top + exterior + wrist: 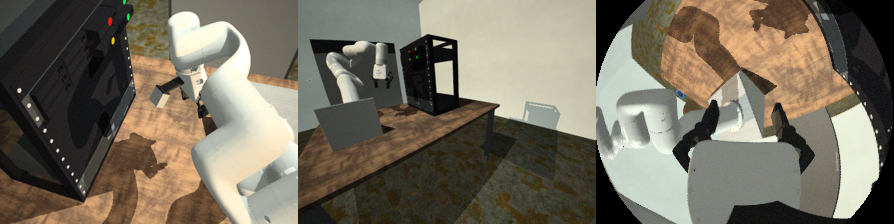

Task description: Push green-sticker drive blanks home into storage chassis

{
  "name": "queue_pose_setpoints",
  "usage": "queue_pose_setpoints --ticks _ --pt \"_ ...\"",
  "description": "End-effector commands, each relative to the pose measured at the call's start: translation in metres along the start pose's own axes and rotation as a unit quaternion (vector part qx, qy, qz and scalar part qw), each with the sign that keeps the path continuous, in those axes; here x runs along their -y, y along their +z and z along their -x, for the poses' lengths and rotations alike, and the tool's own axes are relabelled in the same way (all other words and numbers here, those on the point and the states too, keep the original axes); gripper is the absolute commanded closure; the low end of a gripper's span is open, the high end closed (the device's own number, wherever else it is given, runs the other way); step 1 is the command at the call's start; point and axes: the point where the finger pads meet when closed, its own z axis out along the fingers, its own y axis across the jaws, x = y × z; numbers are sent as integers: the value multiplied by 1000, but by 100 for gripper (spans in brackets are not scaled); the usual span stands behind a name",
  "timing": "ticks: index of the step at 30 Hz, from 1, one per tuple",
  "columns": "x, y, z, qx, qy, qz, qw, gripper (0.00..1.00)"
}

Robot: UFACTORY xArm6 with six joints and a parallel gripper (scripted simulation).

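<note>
Exterior | stickers: two green (415, 48), one red (409, 51), one yellow (410, 59) | pincer (381, 84) released, gripping nothing

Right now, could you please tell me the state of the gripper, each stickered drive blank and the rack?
gripper: open, empty, pointing down, apart from the rack.
upper green-sticker blank: standing out.
lower green-sticker blank: standing out.
red-sticker blank: standing out.
yellow-sticker blank: standing out.
rack: upright on the table.
</note>
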Motion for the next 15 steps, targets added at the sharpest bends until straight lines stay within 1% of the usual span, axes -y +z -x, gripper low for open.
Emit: queue_pose_setpoints --ticks 1,4,6,8,10,11,14,15 --pt "-2 -2 -5 -42 61 12 997 0" --pt "-2 -3 -7 -53 75 14 996 0" --pt "-3 -5 -9 -74 105 17 992 0" --pt "-3 -5 -9 -74 105 17 992 0" --pt "-4 -7 -12 -96 135 19 986 0" --pt "-4 -7 -12 -96 135 19 986 0" --pt "-5 -9 -15 -119 164 21 979 0" --pt "-5 -9 -15 -119 164 21 979 0"
